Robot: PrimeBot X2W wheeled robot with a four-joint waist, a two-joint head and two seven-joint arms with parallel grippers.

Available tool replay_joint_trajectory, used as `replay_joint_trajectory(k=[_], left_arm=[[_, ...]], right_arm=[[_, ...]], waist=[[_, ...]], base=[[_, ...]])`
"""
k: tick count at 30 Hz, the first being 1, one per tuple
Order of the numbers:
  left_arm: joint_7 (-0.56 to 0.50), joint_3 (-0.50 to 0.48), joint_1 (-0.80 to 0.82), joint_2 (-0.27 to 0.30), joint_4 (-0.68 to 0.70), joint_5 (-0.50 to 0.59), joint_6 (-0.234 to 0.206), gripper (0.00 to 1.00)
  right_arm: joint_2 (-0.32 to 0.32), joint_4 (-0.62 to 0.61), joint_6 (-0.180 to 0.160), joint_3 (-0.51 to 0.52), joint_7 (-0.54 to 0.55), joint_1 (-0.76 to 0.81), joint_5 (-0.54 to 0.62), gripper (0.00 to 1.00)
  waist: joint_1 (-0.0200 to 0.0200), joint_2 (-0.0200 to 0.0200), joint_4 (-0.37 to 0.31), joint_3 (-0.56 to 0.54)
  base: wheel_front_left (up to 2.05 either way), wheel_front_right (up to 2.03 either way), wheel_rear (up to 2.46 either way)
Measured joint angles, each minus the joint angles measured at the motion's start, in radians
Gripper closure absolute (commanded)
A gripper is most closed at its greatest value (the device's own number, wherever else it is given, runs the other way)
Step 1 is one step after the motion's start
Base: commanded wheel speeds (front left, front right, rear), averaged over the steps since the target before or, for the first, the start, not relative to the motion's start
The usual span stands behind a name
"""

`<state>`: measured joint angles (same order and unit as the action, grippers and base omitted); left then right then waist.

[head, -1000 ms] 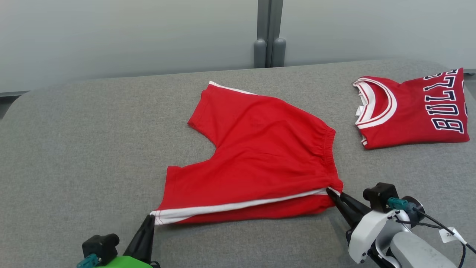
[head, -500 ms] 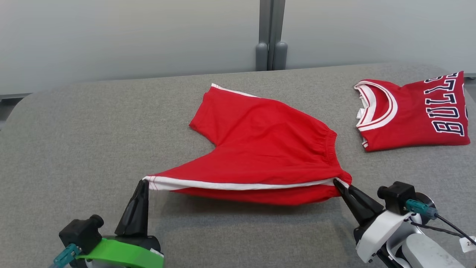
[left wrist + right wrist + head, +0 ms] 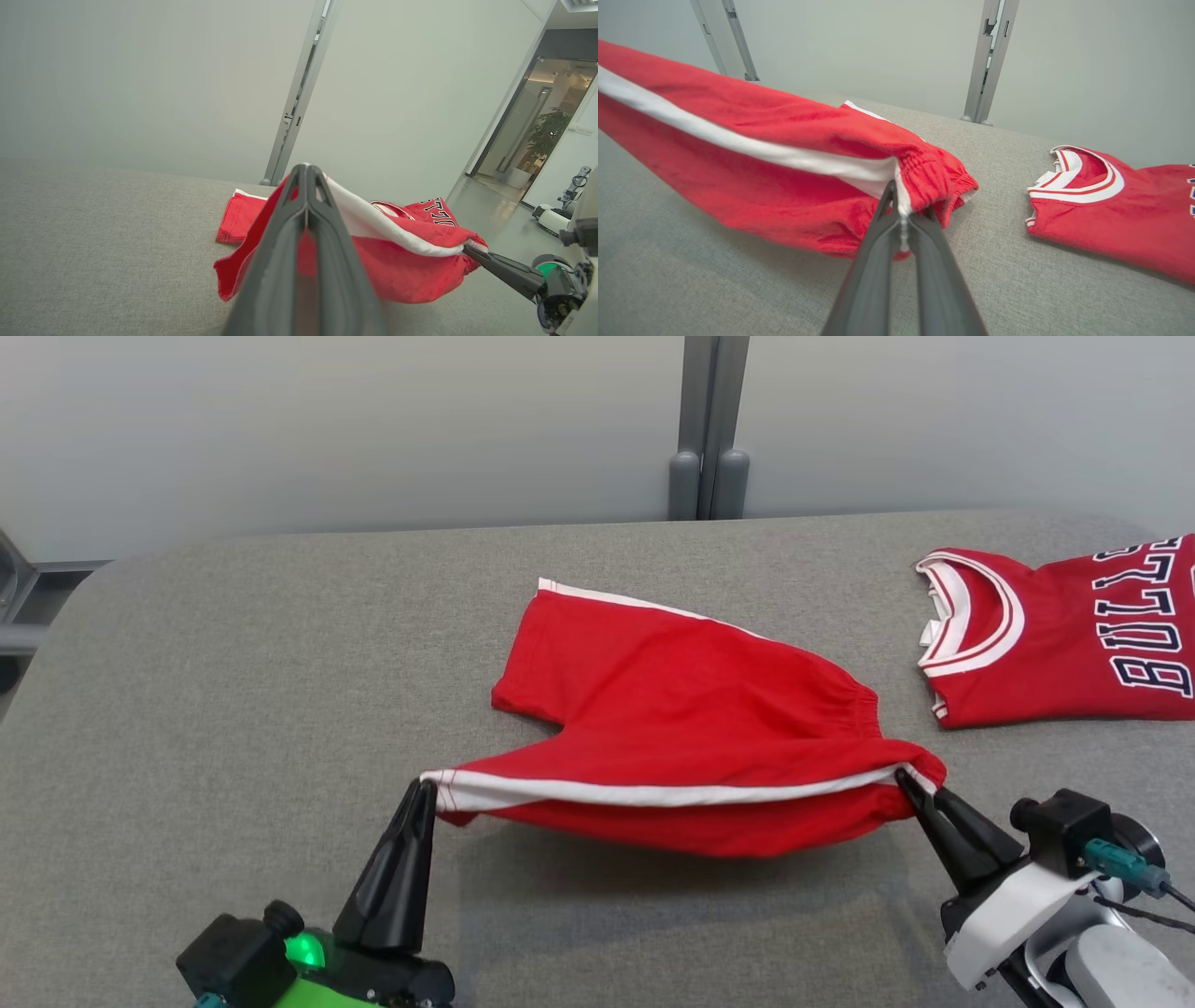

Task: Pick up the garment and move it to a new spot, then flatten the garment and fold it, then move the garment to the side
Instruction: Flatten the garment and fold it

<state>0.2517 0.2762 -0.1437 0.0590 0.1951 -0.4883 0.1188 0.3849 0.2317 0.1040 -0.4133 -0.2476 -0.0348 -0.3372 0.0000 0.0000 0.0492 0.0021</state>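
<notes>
Red cloth shorts [image 3: 691,709], white-striped, waist gathered, sag between left and right jaws pinched tight on their corners.

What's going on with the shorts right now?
Both arms are handling the red shorts. The left gripper is shut on the hem corner of the near leg and the right gripper is shut on the waistband corner, with the white side stripe stretched between them. That near edge is lifted off the grey surface, while the far leg lies on it. A folded red jersey lies apart to the right.
</notes>
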Motion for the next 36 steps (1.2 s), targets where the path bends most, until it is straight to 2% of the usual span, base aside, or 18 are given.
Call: replay_joint_trajectory(k=[4, 12, 22, 30, 36], left_arm=[[0.0, -0.002, -0.042, 0.019, -0.016, 0.001, 0.0, 1.0], [-0.044, -0.017, -0.014, 0.055, -0.111, -0.004, 0.0, 1.0], [-0.08, -0.025, 0.299, 0.054, -0.207, 0.011, 0.0, 1.0], [-0.139, -0.033, 0.551, 0.046, -0.371, 0.037, -0.005, 1.0], [-0.179, -0.048, 0.697, 0.054, -0.497, 0.083, -0.032, 1.0]], right_arm=[[0.003, 0.011, 0.004, -0.036, -0.001, 0.026, 0.0, 1.0], [-0.002, 0.044, 0.015, -0.076, -0.001, 0.0, -0.027, 1.0], [-0.041, 0.075, 0.019, -0.074, 0.035, -0.201, -0.105, 1.0], [-0.117, 0.144, 0.019, -0.078, 0.074, -0.335, -0.171, 1.0], [-0.184, 0.207, 0.019, -0.088, 0.101, -0.432, -0.219, 1.0]], waist=[[0.0, 0.0, -0.002, 0.007], [0.0, 0.0, -0.03, 0.041], [0.0, 0.0, -0.078, 0.114], [0.0001, 0.0, -0.134, 0.209], [0.0001, 0.0, -0.184, 0.286]], base=[[0.0, 0.0, 0.0], [0.0, 0.0, 0.0], [0.0, 0.0, 0.0], [0.0, 0.0, 0.0], [0.0, 0.0, 0.0]])
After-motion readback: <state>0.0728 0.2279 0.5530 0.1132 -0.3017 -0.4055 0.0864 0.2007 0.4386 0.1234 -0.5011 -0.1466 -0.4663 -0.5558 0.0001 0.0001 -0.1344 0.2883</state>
